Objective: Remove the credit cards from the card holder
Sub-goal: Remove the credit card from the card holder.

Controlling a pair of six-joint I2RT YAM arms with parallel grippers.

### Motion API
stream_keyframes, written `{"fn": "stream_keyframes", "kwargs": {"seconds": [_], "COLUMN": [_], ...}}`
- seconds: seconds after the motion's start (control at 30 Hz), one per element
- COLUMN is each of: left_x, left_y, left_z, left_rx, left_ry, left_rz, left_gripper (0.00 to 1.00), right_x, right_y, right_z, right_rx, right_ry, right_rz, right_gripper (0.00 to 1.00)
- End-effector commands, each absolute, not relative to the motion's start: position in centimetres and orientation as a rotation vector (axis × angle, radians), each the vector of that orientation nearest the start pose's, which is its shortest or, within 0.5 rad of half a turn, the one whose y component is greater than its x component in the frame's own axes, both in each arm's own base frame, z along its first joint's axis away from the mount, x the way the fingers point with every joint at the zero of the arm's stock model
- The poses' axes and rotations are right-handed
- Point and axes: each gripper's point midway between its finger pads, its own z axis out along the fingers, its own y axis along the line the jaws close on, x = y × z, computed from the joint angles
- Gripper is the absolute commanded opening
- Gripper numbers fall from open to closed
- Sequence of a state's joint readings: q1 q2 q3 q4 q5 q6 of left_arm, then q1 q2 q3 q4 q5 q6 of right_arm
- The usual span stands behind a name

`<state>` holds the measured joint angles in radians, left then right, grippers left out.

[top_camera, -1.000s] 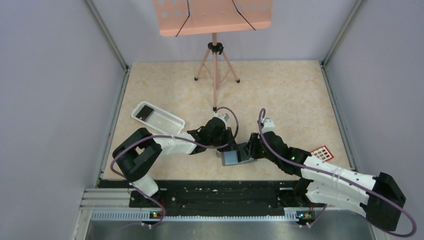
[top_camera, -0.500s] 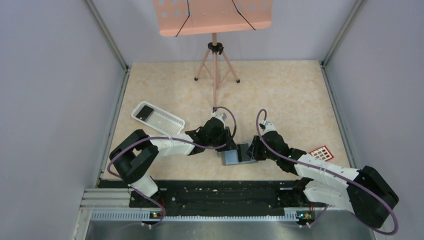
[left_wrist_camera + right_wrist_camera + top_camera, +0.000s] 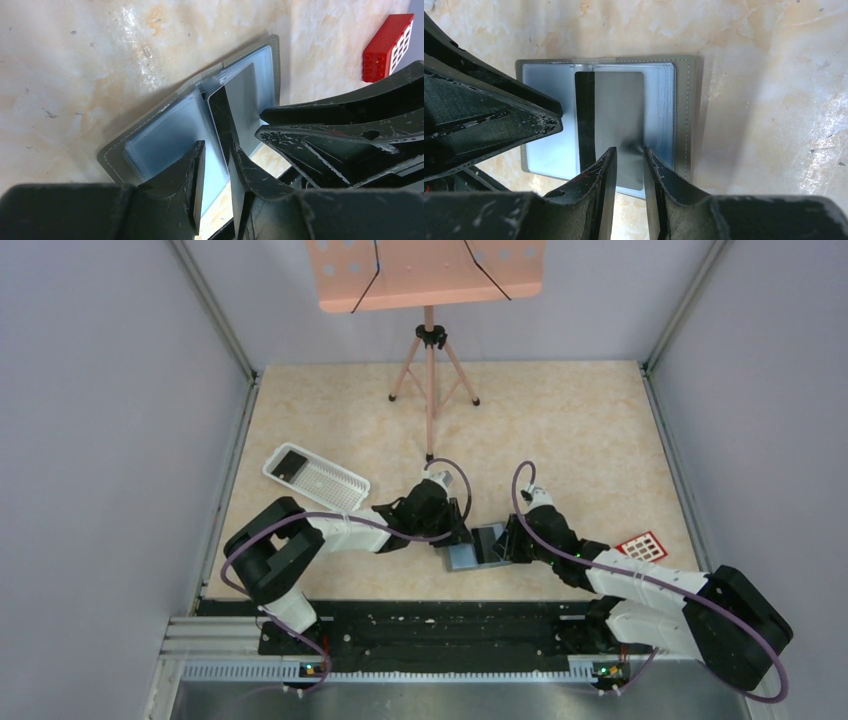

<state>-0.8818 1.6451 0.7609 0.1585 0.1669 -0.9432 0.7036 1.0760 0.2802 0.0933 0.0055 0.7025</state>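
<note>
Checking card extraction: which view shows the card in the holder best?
Right wrist: the grey card, with a dark stripe along one side, faces the camera inside the open card holder. Left wrist shows it steeply foreshortened; in top external it is too small to make out.

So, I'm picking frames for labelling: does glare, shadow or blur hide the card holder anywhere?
Top external: evenly lit, sharp, but the card holder is small in frame. Left wrist: pale sheen on its plastic sleeves, shadow on the table beside it. Right wrist: same sheen, grey card clear.
</note>
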Motion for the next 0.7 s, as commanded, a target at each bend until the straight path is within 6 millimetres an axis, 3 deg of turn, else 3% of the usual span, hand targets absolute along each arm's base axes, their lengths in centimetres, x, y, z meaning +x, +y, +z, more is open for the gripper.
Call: {"fn": "stream_keyframes", "kwargs": {"seconds": [0.0,0.67], "left_x": [21.2,20.6], "left_y": [-35.8,-37.4], "left_z": [4.4,4.1], "left_rx": [0.031,0.032], "left_ry": [2.520,2.473], "left_rz": [-1.077,-1.211], "left_gripper": [0.31,0.32], "right_x": [19.2,19.0], "right_y": [19.0,18.8], "right_z": [1.4,1.1], "right_rx": [0.032,0.043], "right_ry": [2.416,2.417], "right_rz": [0.666,0.669], "right_gripper": [0.27,0.26]}}
